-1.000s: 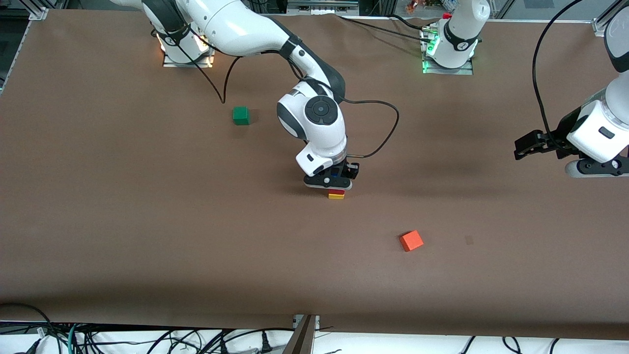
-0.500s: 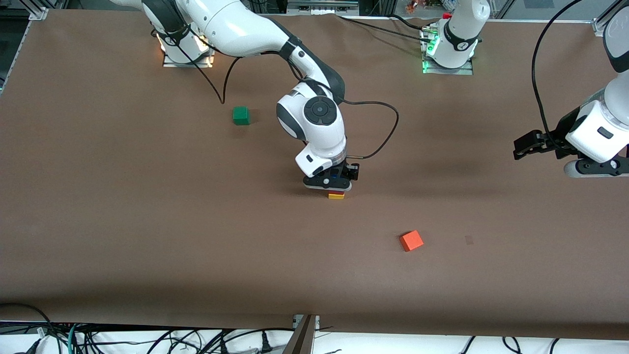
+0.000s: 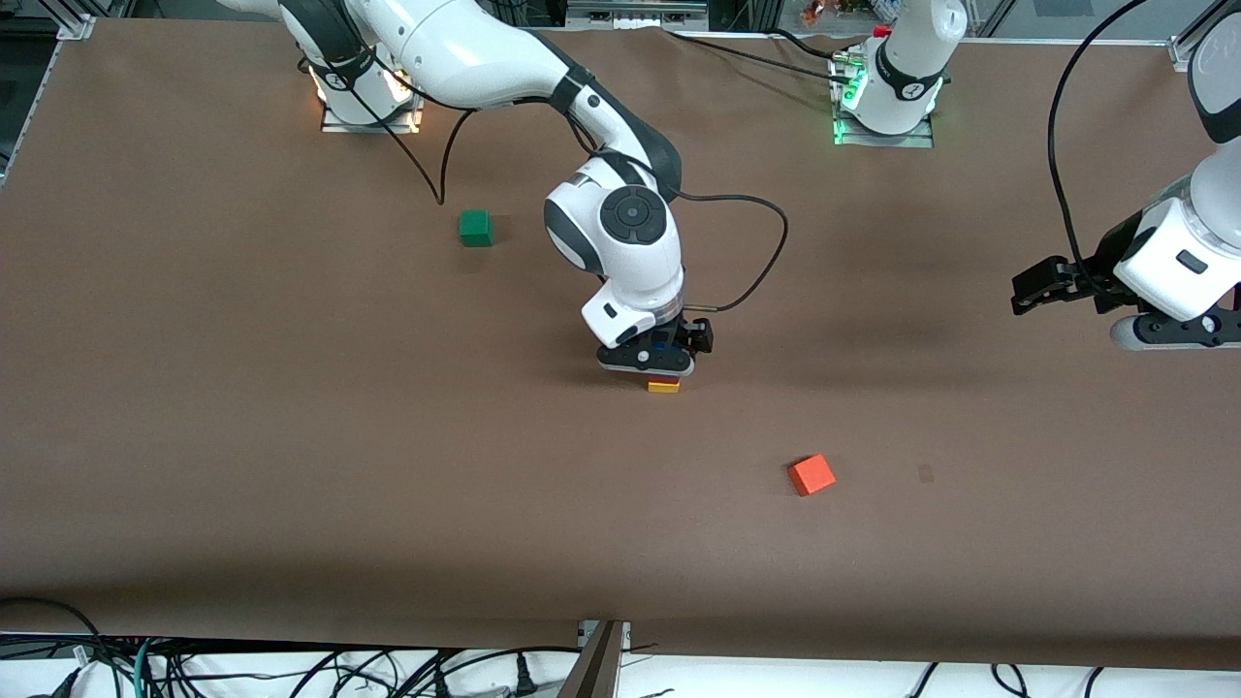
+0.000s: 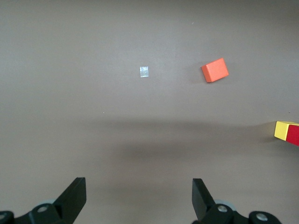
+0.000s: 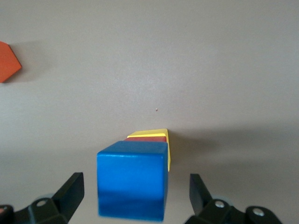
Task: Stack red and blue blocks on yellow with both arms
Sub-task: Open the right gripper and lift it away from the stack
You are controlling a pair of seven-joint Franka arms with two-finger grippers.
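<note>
Covering nearly the whole front view, the bench (image 3: 242,436) is a flat matte brown surface. Two glossy white jointed arms reach over it. The right arm bends down to mid-bench, and its black right claw (image 3: 648,361) sits just above a small stack of cubes. The left arm waits at its own end of the bench, with the left claw (image 3: 1042,288) up in the air.

From the front, the stack shows only a sliver of the yellow cube (image 3: 664,388) with a thin strip of red above it; the claw hides the rest. The right wrist view shows what the front one cannot: the blue cube (image 5: 132,179) rests on top, the red cube (image 5: 145,138) lies under it, and the yellow one sits at the bottom on the bench. There the claw's two dark fingers (image 5: 70,189) stand spread on either side of the blue cube, with a clear gap at each face, gripping nothing.

The left wrist view shows the left claw's fingers (image 4: 74,196) spread wide over bare bench, with the stack's yellow and red faces at the frame's edge.

All cubes are plain, matte and sharp-edged. An orange-red cube (image 3: 811,475) lies nearer the front camera than the stack, toward the left arm's end. A green cube (image 3: 475,228) lies farther from the camera, toward the right arm's end.
</note>
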